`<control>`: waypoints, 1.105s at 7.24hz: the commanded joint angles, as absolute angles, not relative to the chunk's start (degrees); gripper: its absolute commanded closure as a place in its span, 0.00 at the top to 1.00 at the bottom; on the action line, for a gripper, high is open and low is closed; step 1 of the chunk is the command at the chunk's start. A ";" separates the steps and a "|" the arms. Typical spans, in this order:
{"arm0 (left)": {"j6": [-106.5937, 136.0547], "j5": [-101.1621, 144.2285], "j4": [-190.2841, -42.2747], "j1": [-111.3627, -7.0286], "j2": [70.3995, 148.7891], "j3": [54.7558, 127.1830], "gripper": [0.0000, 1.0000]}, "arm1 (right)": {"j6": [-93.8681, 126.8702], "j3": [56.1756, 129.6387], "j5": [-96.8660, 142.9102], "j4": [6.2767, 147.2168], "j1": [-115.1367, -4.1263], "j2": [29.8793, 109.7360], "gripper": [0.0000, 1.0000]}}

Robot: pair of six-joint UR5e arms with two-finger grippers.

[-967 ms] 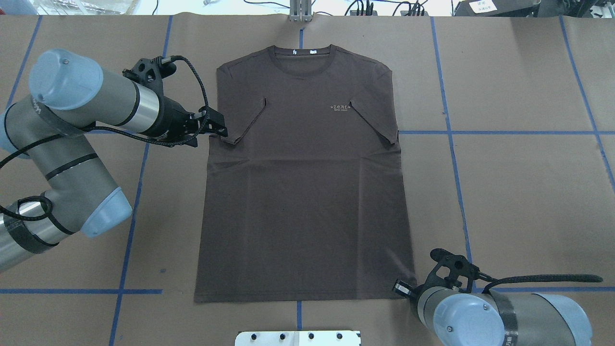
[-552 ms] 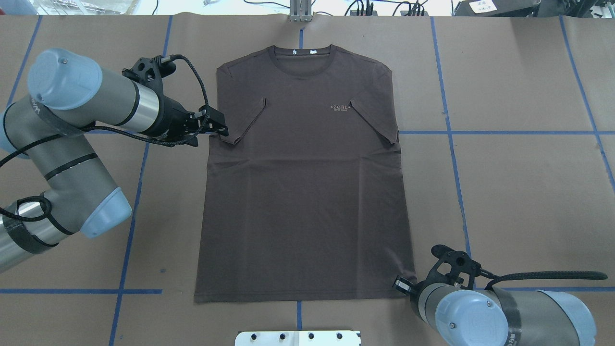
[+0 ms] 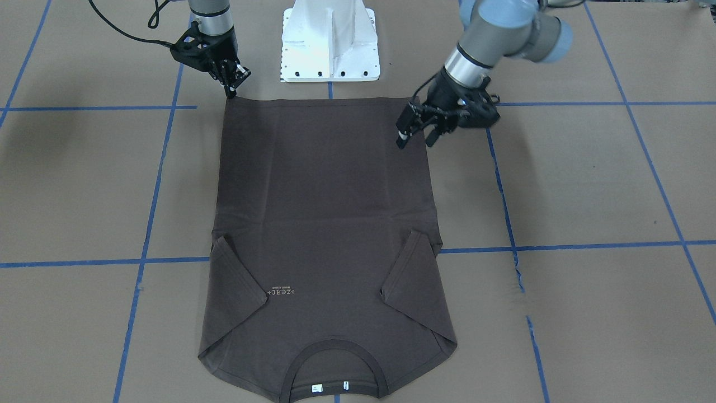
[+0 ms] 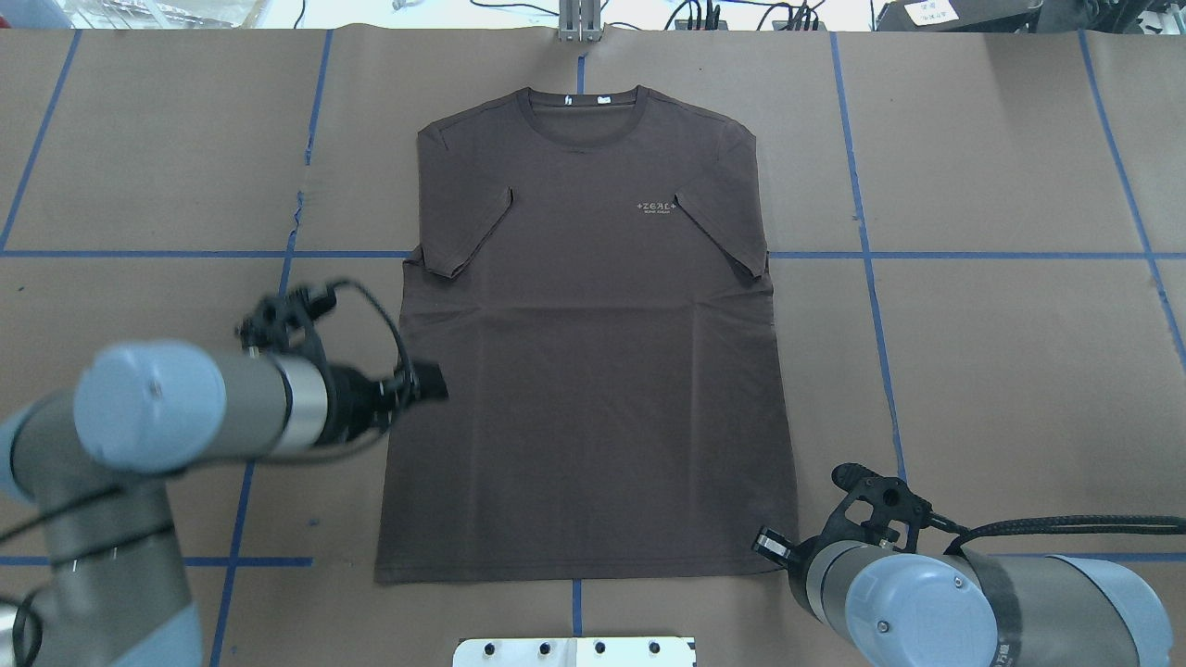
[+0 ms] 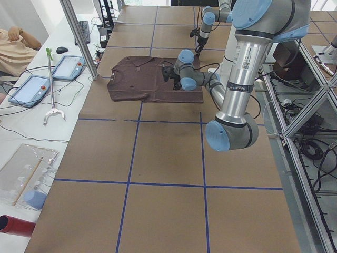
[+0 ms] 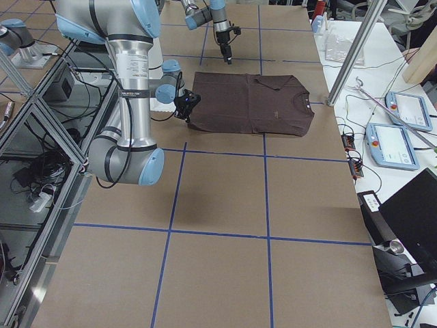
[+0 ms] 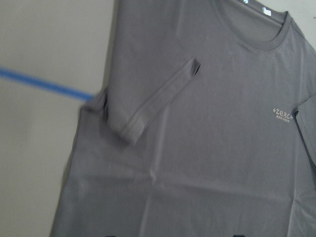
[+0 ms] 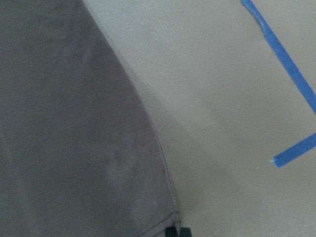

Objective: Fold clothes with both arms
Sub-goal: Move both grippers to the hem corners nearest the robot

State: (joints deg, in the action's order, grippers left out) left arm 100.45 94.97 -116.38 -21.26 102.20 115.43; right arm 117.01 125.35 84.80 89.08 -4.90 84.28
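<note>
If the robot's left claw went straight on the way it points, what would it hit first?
Most likely the T-shirt. The left gripper tilts down toward the shirt's side edge, with nothing visible between them. How high it sits above the cloth is unclear.

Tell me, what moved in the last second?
The left pincer left the folded sleeve and swung toward the robot along the side of the T-shirt, open and empty. The right pincer stayed at the hem corner; the shirt lies unchanged.

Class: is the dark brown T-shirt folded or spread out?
Spread flat: the dark brown T-shirt lies front up; only its short sleeves fold inward.
</note>
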 commanded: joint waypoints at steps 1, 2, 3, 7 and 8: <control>107.56 87.90 -105.26 -9.18 100.02 118.74 0.76 | 116.90 125.42 84.90 89.12 -5.01 84.20 0.00; 107.75 87.19 -103.99 -7.49 99.58 119.09 0.75 | 116.98 125.42 84.82 89.12 -5.01 84.20 0.00; 108.97 87.10 -103.89 -5.73 98.19 118.83 0.75 | 116.98 125.33 84.81 89.12 -4.92 84.20 0.00; 109.07 87.10 -103.89 -5.36 98.35 118.48 0.70 | 116.98 125.42 84.73 89.12 -5.01 84.20 0.00; 108.72 87.10 -103.89 -5.36 98.18 118.13 0.69 | 116.98 125.51 84.73 89.12 -5.01 84.20 0.00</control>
